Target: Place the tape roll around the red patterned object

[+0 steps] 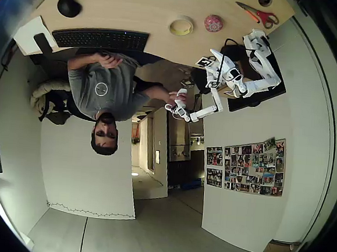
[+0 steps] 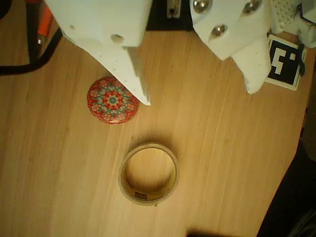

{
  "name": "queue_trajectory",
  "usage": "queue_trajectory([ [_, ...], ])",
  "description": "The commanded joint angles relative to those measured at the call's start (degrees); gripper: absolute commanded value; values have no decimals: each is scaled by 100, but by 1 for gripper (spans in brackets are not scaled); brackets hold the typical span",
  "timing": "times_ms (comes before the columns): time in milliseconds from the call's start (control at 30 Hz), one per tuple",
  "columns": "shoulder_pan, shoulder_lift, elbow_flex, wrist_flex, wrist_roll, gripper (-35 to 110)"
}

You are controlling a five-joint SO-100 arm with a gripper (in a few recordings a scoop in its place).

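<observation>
The tape roll (image 2: 148, 174) is a pale cream ring lying flat on the wooden table, its centre showing bare wood. The red patterned object (image 2: 112, 99) is a small round dome up and to the left of it in the wrist view, about a ring's width away and not touching. My gripper (image 2: 200, 96) hangs open above the table with nothing between its white fingers; the left fingertip (image 2: 143, 94) overlaps the dome's right edge. In the overhead view the tape roll (image 1: 181, 26) lies left of the red object (image 1: 213, 23), and my white arm (image 1: 242, 79) reaches in from the right.
Red-handled scissors (image 1: 259, 16) lie right of the red object. A black mouse (image 1: 69, 5) and a keyboard (image 1: 100, 39) sit far left. A black-and-white marker tag (image 2: 284, 61) and the table edge are at the wrist view's right. A black cable (image 2: 29, 64) curves at its upper left. A person (image 1: 104, 92) is by the table.
</observation>
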Motion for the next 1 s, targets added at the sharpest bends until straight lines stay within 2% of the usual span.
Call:
queue_trajectory([
  [0, -949, -2646, -2514, -615, 114, 46],
  [467, -844, -2892, -2373, -932, 202, 45],
  [767, -589, -4201, -2558, -1846, 563, 44],
  [967, -519, -4913, -2874, -1881, 1046, 43],
])
